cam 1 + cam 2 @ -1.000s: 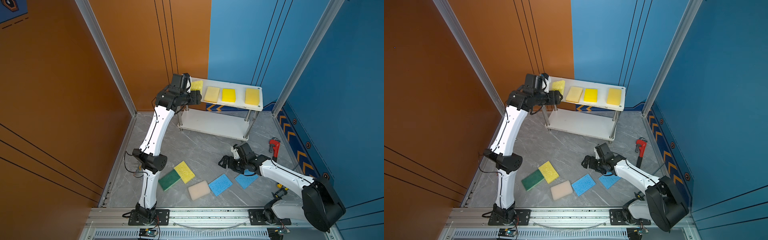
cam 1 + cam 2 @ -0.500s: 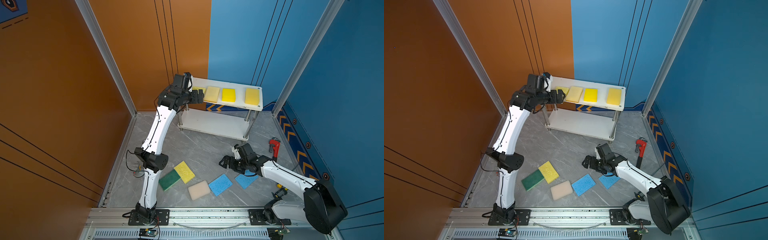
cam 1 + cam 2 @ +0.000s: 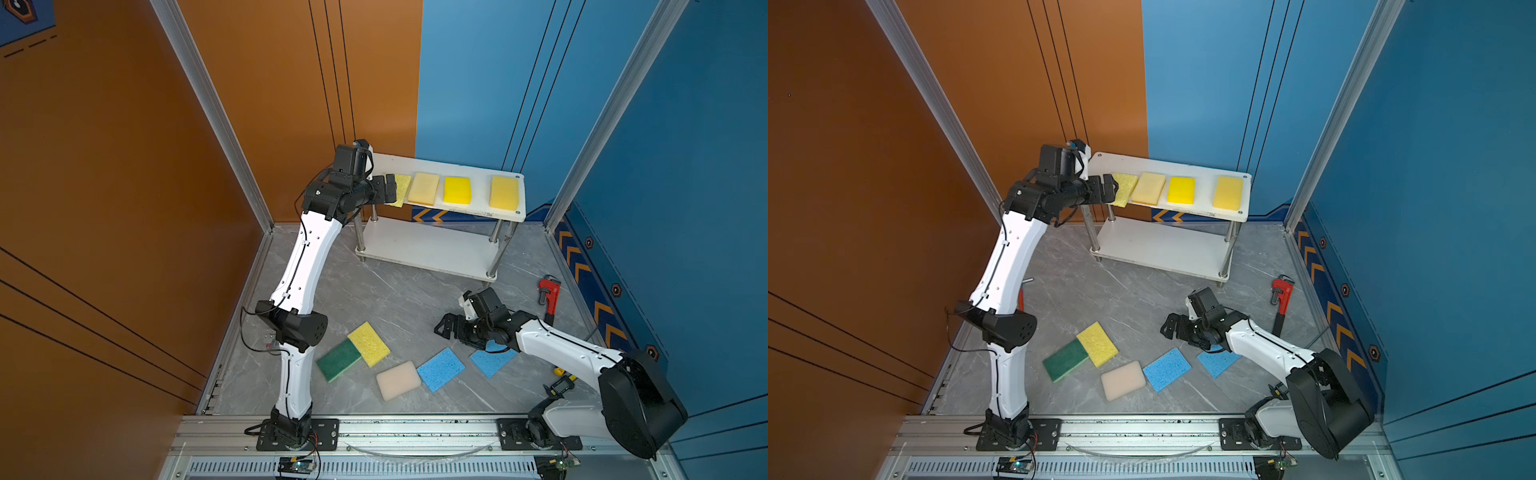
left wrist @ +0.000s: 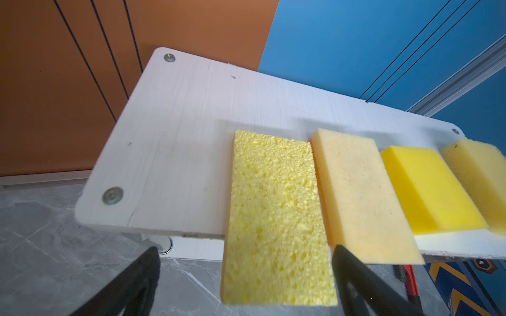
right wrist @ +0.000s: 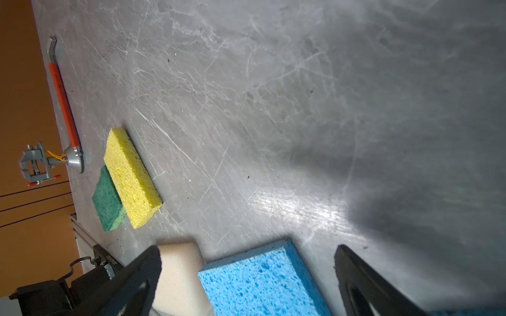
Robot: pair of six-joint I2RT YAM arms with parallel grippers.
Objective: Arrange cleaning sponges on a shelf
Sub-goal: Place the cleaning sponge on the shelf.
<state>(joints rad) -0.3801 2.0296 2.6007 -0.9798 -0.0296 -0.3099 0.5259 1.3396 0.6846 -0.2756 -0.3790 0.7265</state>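
Left wrist view: my left gripper point(image 4: 246, 250) is spread wide and grasps nothing. The porous pale-yellow sponge point(image 4: 273, 205) lies between the jaws, flat on the shelf point(image 4: 178, 136) top board. Its near end overhangs the front edge, and it sits just beside a thick sponge point(image 4: 361, 197). I'd back straight out, level, so no finger drags the overhang off. A nudge inward would probably seat it better. Top board carries four sponges in a row; the lower board point(image 3: 424, 245) shows none. My right gripper point(image 5: 249, 250) is released too, low over a blue sponge point(image 5: 262, 281). Five sponges wait on the tabletop point(image 3: 395, 291).
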